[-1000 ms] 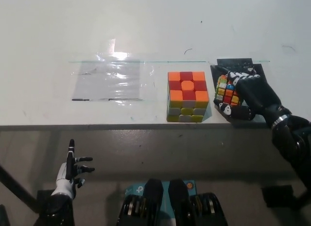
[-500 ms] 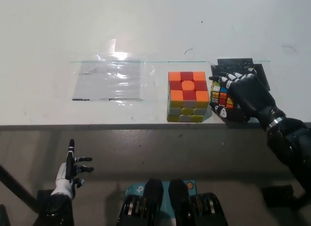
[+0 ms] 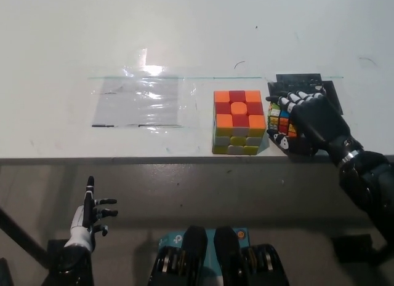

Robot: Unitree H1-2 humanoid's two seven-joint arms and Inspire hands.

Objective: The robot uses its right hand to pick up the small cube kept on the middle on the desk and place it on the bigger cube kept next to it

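Resting at 7 o'clock below the desk edge, the left hand (image 3: 91, 215) hangs empty, fingers spread. The bigger cube (image 3: 239, 122) sits near the front edge of the desk (image 3: 184, 34). Just beside it at 3 o'clock, the right hand (image 3: 301, 121) is wrapped around the small cube (image 3: 280, 119). Step in hand: grasp. Next move calls for lifting it clear, then carrying it toward 9 o'clock over the bigger cube.

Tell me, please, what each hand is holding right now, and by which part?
The right hand grips the small cube by its sides, fingers wrapped over it. The left hand holds nothing, resting low beside the desk.
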